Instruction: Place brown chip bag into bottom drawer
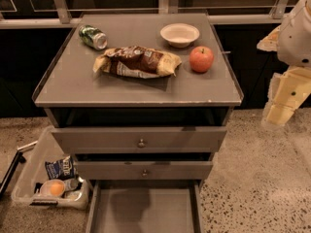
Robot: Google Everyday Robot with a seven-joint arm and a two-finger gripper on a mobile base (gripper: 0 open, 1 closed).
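The brown chip bag (pixel 137 61) lies flat on the cabinet top (pixel 73 89), crinkled, with a dark brown middle and tan ends. The bottom drawer (pixel 144 210) is pulled out at the foot of the cabinet, and its flat grey floor is bare. My gripper (pixel 283 106) hangs at the right edge of the view, beside the cabinet's right side and well away from the bag. It holds nothing that I can see.
A green can (pixel 93 37) lies on its side at the back left of the top. A white bowl (pixel 180 34) and a red apple (pixel 201 58) sit to the bag's right. Two knobbed drawers (pixel 141 142) sit slightly open above. A clear bin (pixel 51 178) with snacks stands on the floor to the left.
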